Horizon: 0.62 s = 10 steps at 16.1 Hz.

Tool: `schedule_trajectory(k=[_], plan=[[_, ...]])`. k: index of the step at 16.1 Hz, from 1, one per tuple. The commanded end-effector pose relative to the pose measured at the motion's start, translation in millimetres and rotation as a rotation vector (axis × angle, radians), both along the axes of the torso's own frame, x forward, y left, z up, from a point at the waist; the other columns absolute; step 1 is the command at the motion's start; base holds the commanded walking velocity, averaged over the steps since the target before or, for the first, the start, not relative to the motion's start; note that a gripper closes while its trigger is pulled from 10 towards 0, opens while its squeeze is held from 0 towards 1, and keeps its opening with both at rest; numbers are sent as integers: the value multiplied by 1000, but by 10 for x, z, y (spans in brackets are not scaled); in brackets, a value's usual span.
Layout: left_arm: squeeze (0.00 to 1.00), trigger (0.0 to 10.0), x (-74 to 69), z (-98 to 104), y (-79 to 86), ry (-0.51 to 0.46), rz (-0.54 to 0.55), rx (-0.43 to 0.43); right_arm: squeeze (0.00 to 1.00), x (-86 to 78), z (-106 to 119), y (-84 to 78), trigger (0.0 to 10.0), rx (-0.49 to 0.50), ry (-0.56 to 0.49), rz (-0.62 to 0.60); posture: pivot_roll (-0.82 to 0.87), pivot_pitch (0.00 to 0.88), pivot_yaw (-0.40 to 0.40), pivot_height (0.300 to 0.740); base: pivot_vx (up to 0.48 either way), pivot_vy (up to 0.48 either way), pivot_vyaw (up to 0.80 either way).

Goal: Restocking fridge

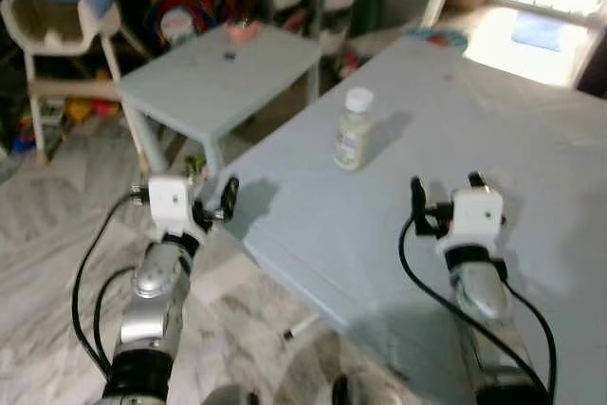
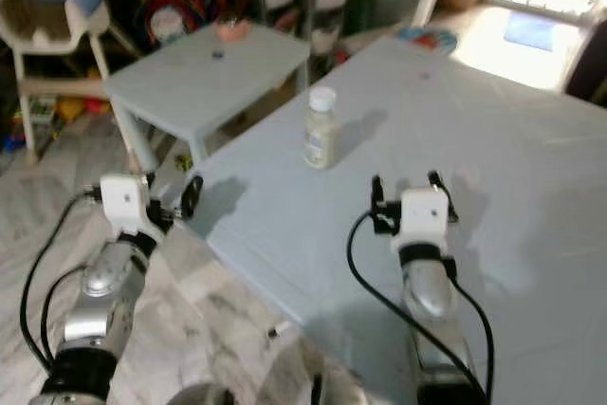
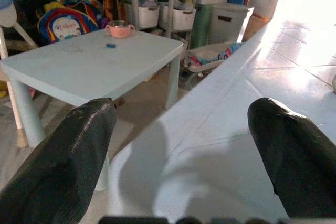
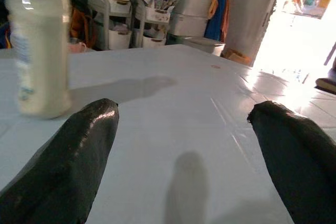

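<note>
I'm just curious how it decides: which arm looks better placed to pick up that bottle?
Probably the right. The right gripper hovers open over the table, with the white-capped bottle just ahead. The left gripper hangs at the table's corner, farther off.

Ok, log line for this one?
bottle upright on table | right gripper open, short of it | left gripper open at table edge

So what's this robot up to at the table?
It stands at a big pale-blue table, both arms held out and holding nothing. The right gripper hovers open over the tabletop, a little short of a small bottle with a white cap holding something creamy, which stands upright and untouched. The left gripper is open too, near the table's corner edge. Beyond is a smaller low table with a pink cup on it.
</note>
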State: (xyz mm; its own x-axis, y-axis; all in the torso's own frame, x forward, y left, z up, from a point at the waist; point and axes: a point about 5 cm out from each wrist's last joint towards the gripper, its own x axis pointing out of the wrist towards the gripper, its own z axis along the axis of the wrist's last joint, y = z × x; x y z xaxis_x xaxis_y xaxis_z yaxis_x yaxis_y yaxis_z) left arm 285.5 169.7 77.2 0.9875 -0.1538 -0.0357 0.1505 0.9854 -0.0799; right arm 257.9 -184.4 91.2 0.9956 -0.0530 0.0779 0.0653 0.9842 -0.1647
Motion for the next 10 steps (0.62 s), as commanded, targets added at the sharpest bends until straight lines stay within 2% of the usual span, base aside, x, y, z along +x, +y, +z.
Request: schedule_trajectory(k=[1,6,9,10], plan=[[0,10000,-3,75,99,-42,10,34,0,20,26,86,10000,13,-13,24,-64,8,3,740,0,0,0],[0,10000,-27,70,71,-39,-1,33,0,27,25,90,10000,9,-13,25,-55,17,3,740,0,0,0],[0,10000,-49,70,60,-43,-29,42,0,87,64,27,10000,5,-26,3,-49,21,5,740,0,0,0],[0,10000,-63,73,61,-46,-41,36,0,90,65,16,10000,4,-26,-3,-46,21,7,740,0,0,-725]])
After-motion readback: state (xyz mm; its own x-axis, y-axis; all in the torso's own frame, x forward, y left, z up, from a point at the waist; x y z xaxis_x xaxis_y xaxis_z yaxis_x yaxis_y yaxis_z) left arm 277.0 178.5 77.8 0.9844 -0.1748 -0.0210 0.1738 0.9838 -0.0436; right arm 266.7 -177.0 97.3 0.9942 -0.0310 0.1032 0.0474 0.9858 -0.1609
